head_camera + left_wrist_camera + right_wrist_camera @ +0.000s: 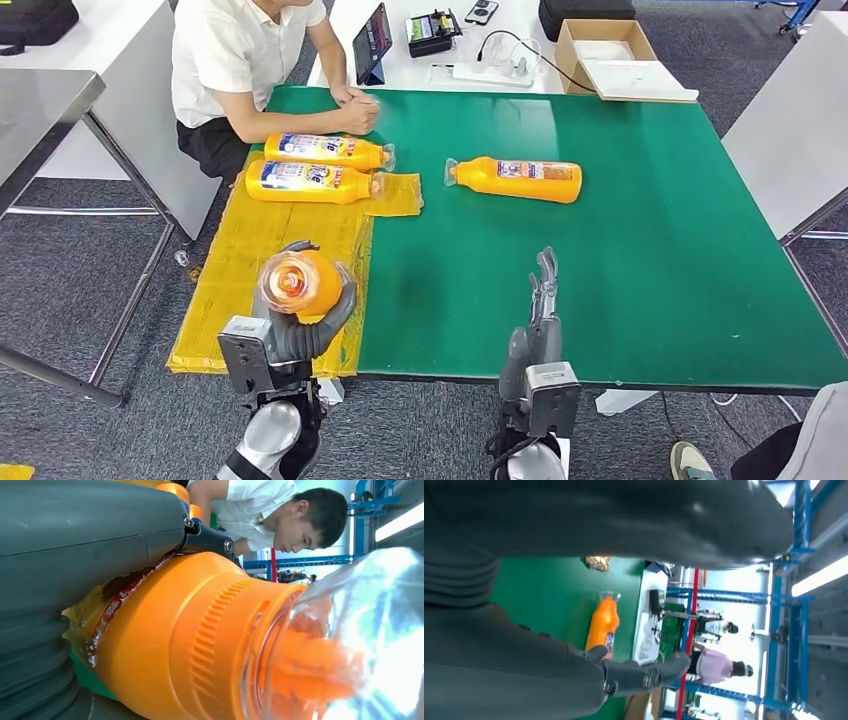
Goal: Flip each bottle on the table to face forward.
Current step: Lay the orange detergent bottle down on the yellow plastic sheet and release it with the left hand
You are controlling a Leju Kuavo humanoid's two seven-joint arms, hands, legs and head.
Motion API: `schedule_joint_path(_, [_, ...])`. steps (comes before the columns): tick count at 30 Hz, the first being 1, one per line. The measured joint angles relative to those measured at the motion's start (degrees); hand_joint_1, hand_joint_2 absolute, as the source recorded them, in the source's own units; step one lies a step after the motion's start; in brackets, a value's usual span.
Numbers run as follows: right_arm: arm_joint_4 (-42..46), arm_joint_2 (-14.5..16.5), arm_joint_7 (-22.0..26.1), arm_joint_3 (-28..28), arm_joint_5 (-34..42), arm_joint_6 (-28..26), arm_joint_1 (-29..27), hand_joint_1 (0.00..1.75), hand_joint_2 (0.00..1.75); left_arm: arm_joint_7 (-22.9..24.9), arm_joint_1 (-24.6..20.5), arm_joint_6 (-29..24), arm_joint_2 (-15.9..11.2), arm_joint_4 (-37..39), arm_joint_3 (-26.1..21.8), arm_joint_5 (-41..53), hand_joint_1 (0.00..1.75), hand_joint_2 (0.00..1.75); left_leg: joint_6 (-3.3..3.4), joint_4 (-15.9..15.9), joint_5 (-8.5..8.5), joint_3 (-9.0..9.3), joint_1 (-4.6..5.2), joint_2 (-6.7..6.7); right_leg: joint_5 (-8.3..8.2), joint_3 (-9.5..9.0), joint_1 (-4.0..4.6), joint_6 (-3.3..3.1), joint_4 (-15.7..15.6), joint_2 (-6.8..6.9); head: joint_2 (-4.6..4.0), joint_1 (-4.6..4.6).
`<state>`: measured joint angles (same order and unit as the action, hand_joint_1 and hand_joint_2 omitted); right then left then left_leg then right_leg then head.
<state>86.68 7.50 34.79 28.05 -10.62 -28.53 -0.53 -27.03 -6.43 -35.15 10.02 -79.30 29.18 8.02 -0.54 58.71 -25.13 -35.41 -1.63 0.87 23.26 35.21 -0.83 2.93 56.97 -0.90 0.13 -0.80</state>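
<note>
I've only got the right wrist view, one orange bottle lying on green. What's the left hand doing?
Observer: The left hand holds an orange bottle above the yellow sheet, cap toward the camera.
Operator: Other bottles?
Observer: Two more lie at the sheet's far end, near a seated person.
Operator: My right hand?
Observer: The right hand holds nothing, fingers extended over the green table.

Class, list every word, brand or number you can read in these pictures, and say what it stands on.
No text reads clearly.
Two bottles on the yellow sheet: blue-and-white labels, too small.
Lone bottle on the green table: label blurred.
Held bottle: red label strip, characters unreadable.
</note>
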Motion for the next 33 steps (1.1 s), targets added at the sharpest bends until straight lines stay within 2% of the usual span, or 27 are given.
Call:
schedule_joint_path(4, [-0.14, 0.82, 3.53, -2.48, -4.31, -5.94, 0.33, 0.0, 0.0, 3.25, -4.48, -4.18, -0.21, 4.5, -1.82, 15.79, 1.75, 1.75, 0.0, 0.0, 0.09, -0.05, -0.01, 0.04, -0.01, -0.01, 0.02, 0.0, 0.02, 0.06, 0.0, 0.01])
schedule_joint_path(9, [-1.9, 1.16, 4.61, -4.35, -7.39, -8.78, 0.38, 0.0, 0.0, 6.54, -8.26, -4.77, 0.62, 9.3, -8.71, 32.35, 1.75, 1.75, 0.0, 0.0, 0.09, -0.04, -0.01, 0.03, 0.0, 0.0, 0.01, 0.01, 0.03, 0.06, 0.0, 0.0])
schedule_joint_path(11, [-2.95, 1.45, 4.66, -5.03, -7.67, -8.81, 0.23, 0.0, 0.0, 11.27, -9.47, -4.73, 0.87, 11.45, -10.95, 41.19, 1.75, 1.75, 0.0, 0.0, 0.09, -0.05, -0.01, 0.06, 0.0, 0.0, 0.01, 0.01, 0.03, 0.07, 0.0, 0.01])
schedule_joint_path(13, [-4.1, 1.89, 4.67, -5.73, -7.19, -8.05, -0.12, 0.0, 0.0, 18.31, -11.59, -3.67, 0.53, 15.11, -12.08, 49.3, 1.75, 1.75, 0.0, 0.0, 0.09, -0.06, -0.01, 0.07, 0.0, 0.0, 0.01, 0.01, 0.03, 0.08, 0.0, 0.01])
schedule_joint_path(16, [-5.94, 2.66, 4.84, -6.58, -6.09, -5.35, -0.51, 0.0, 0.0, 29.76, -16.65, 2.01, -0.58, 24.11, -12.28, 60.93, 1.75, 1.75, -0.02, 0.0, 0.1, -0.07, -0.01, 0.06, -0.01, 0.01, 0.01, 0.0, 0.03, 0.08, 0.0, 0.01])
schedule_joint_path(18, [-7.09, 3.35, 4.96, -6.79, -5.68, -3.6, -0.51, 0.0, 0.0, 35.55, -20.65, 6.5, -1.23, 31.14, -11.66, 67.58, 1.75, 1.75, -0.05, 0.0, 0.14, -0.06, -0.02, 0.05, -0.02, 0.01, 0.02, 0.01, 0.04, 0.08, 0.0, 0.01])
schedule_joint_path(20, [-8.38, 4.13, 4.99, -6.85, -5.21, -2.07, -0.43, 0.0, 0.0, 38.26, -24.29, 9.98, -1.58, 37.47, -11.16, 70.55, 1.75, 1.75, -0.07, 0.0, 0.16, -0.06, -0.02, 0.05, -0.04, 0.01, 0.02, 0.01, 0.05, 0.07, 0.0, 0.01])
schedule_joint_path(23, [-10.22, 5.06, 4.99, -6.9, -4.51, -0.68, -0.36, 0.0, 0.0, 39.45, -28.0, 13.35, -1.72, 44.43, -11.09, 71.27, 1.75, 1.75, -0.08, 0.0, 0.18, -0.06, -0.02, 0.05, -0.03, 0.01, 0.01, 0.02, 0.06, 0.07, 0.0, 0.01])
schedule_joint_path(27, [-11.73, 5.67, 5.01, -6.93, -4.29, -0.29, -0.21, 0.0, 0.0, 41.58, -30.66, 17.92, -1.81, 50.09, -10.39, 73.05, 1.75, 1.75, -0.08, 0.0, 0.17, -0.1, -0.02, 0.07, -0.03, 0.01, 0.01, 0.02, 0.07, 0.08, 0.0, 0.01])
schedule_joint_path(30, [-13.24, 6.14, 5.04, -6.97, -3.9, -0.15, 0.13, 0.0, 0.0, 41.4, -31.99, 20.95, -1.84, 52.79, -10.15, 72.4, 1.75, 1.75, -0.08, 0.0, 0.16, -0.12, -0.01, 0.07, -0.02, 0.02, 0.01, 0.02, 0.06, 0.08, 0.0, 0.0])
schedule_joint_path(31, [-13.75, 6.29, 5.04, -6.97, -3.77, -0.08, 0.22, 0.0, 0.0, 40.96, -32.38, 21.3, -1.84, 53.44, -10.14, 71.89, 1.7, 1.75, -0.08, 0.0, 0.16, -0.12, -0.01, 0.07, -0.02, 0.02, 0.0, 0.02, 0.06, 0.08, 0.0, 0.0])
schedule_joint_path(32, [-14.15, 6.4, 5.05, -6.97, -3.7, -0.03, 0.27, 0.0, 0.0, 40.46, -32.7, 21.44, -1.85, 53.95, -10.15, 71.36, 1.52, 1.75, -0.08, 0.0, 0.16, -0.12, -0.01, 0.08, -0.02, 0.02, 0.0, 0.02, 0.06, 0.08, 0.0, 0.01])
schedule_joint_path(33, [-14.47, 6.48, 5.05, -6.96, -3.67, -0.02, 0.29, 0.0, 0.0, 39.79, -32.93, 21.55, -1.86, 54.33, -10.17, 70.69, 1.15, 1.75, -0.08, 0.0, 0.16, -0.12, -0.01, 0.08, -0.02, 0.02, 0.0, 0.02, 0.06, 0.08, 0.0, 0.0])
